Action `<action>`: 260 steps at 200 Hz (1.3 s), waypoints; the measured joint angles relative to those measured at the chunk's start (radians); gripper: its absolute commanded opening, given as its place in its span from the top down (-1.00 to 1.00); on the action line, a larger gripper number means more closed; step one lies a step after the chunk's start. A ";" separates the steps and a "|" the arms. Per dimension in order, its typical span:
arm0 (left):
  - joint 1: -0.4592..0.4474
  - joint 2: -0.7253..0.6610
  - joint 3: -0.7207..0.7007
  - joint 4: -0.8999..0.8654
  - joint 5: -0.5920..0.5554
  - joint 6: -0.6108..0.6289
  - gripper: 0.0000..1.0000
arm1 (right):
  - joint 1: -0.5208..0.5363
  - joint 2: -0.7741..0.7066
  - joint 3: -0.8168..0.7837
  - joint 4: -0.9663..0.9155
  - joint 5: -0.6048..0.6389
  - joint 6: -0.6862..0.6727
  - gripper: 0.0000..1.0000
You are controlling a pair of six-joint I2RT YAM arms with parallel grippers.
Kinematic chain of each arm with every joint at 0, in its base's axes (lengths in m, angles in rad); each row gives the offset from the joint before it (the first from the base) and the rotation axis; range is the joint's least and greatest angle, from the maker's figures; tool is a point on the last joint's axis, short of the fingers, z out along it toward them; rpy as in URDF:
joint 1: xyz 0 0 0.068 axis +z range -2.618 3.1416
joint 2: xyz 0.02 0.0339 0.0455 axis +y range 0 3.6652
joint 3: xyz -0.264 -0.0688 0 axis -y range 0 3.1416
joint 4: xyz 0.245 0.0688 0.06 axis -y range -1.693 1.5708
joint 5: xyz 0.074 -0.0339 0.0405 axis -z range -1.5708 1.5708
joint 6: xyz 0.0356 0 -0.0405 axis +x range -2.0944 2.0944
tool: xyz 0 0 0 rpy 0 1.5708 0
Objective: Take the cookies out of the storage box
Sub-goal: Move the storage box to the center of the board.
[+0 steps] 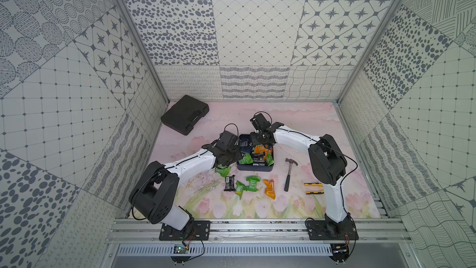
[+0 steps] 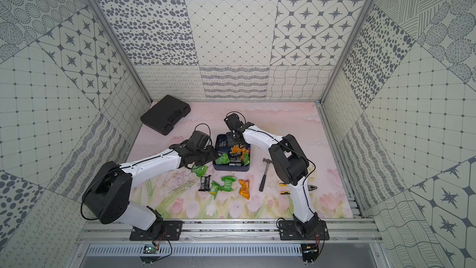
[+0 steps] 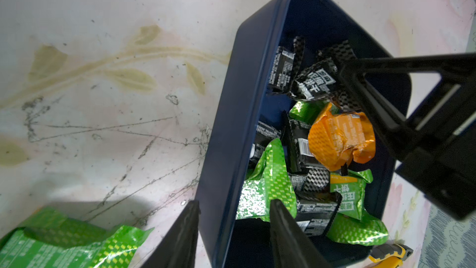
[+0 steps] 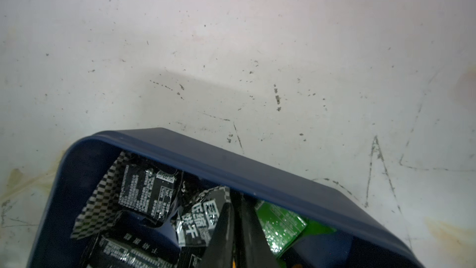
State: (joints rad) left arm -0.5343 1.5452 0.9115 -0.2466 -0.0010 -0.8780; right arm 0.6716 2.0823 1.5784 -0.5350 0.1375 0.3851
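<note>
The navy storage box sits mid-table and holds several cookies in green, orange and black packets. My left gripper is open and straddles the box's left wall, one finger outside and one inside. My right gripper reaches into the far side of the box. It is shut on the crimped edge of a black packet. Several more cookies lie on the mat in front of the box: green, black and orange.
A hammer lies right of the box. A yellow-and-black tool rests beside the right arm. A black moulded case sits at the back left. Patterned walls enclose the table on three sides.
</note>
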 measured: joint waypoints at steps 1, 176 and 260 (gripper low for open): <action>0.000 0.000 0.000 0.000 0.000 -0.001 0.11 | 0.000 0.000 0.000 0.000 -0.001 -0.001 0.92; -0.016 0.170 0.119 0.013 -0.008 0.018 0.50 | -0.033 -0.389 -0.123 -0.003 0.019 -0.036 1.00; -0.023 0.080 0.077 0.058 -0.036 -0.005 0.24 | -0.032 -0.530 -0.241 -0.007 0.015 -0.010 1.00</action>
State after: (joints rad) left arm -0.5568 1.6257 0.9882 -0.1883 -0.0372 -0.8825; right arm 0.6395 1.5524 1.3373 -0.5423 0.1528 0.3752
